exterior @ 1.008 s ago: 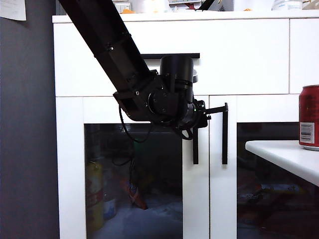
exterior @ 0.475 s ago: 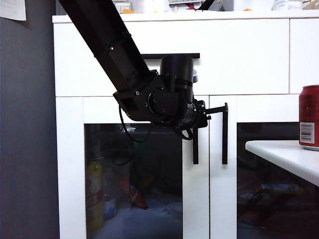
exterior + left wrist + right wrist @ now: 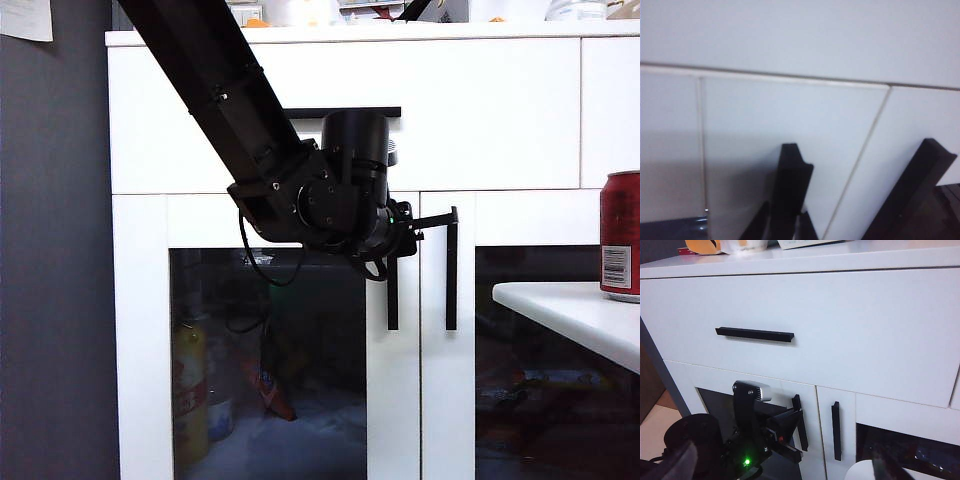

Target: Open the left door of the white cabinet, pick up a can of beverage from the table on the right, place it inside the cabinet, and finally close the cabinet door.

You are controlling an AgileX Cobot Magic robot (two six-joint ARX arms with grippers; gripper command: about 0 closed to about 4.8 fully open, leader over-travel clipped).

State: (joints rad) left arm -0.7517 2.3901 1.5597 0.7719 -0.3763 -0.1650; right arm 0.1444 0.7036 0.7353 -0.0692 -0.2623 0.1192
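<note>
Nothing had moved since the earlier frames: the left arm held the same pose against the cabinet front and the can sat where it had been. Farthest left in the exterior view, a dark grey wall ran beside the white cabinet (image 3: 140, 120), whose wide drawer (image 3: 480, 110) carried a horizontal black handle (image 3: 345, 112), partly hidden by the arm. Below the drawer, the left door (image 3: 140, 340) was still closed, its dark glass panel showing a yellow bottle (image 3: 188, 390) and other dim shapes inside. The left arm (image 3: 215, 85) slanted down across that door, and the left gripper (image 3: 392, 232) sat at the door's vertical black bar handle (image 3: 392, 295), jaws drawn nearly together on the bar's upper end. In the left wrist view that handle (image 3: 790, 190) rose between the dark fingertips (image 3: 757, 227), with the twin door's handle (image 3: 912, 190) just beside it. Right of the seam stood the matching twin door (image 3: 530, 340) with its own black bar (image 3: 451, 270). Farther right, the table (image 3: 570, 315) showed only its rounded white corner, and the can of beverage (image 3: 621, 235) stood upright on it at the frame edge. The right gripper (image 3: 790, 472) hung back from the cabinet, its blurred fingers spread wide and holding nothing.
</note>
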